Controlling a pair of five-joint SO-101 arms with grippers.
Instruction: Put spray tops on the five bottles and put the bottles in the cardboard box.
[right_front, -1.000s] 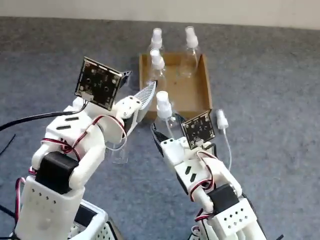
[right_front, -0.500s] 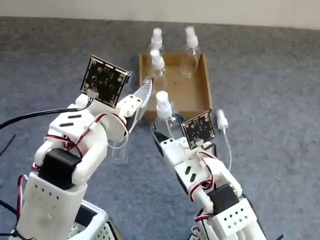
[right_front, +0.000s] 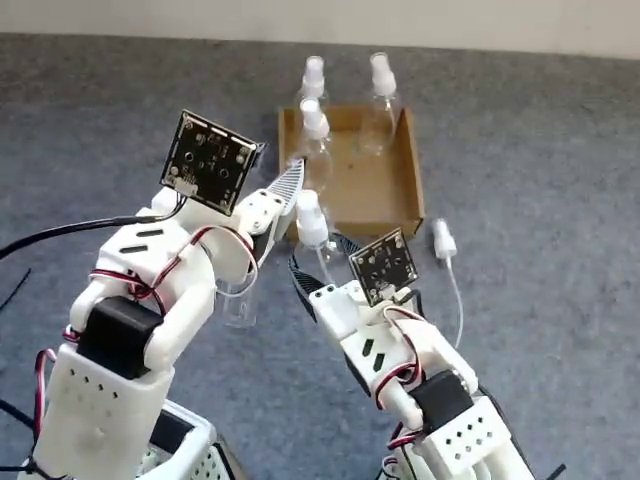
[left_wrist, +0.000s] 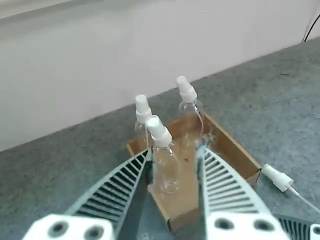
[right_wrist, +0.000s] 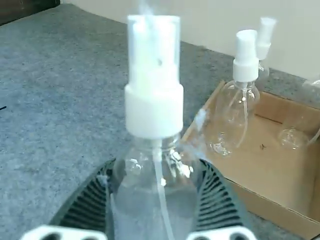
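My right gripper (right_front: 322, 258) is shut on a clear bottle (right_front: 318, 250) with a white spray top (right_front: 310, 217), held upright just in front of the cardboard box (right_front: 412, 172). Up close, the bottle (right_wrist: 152, 175) stands between the two dark jaws of the right gripper (right_wrist: 156, 170). My left gripper (right_front: 272, 170) hangs open at the box's near left corner; in the left wrist view the left gripper (left_wrist: 173, 152) frames a topped bottle (left_wrist: 164, 157) standing in the box (left_wrist: 240, 157). Two more topped bottles (right_front: 314, 78) (right_front: 382, 85) stand at the box's far side.
A loose spray top (right_front: 444, 240) with its thin tube lies on the grey carpet right of the box's near corner. Another clear bottle (right_front: 238, 305) stands partly hidden under the left arm. A black cable (right_front: 40, 240) runs off to the left.
The right arm has shifted left and slightly nearer with the bottle in its gripper. The left arm has stayed at the same height, and its gripper has closed a little.
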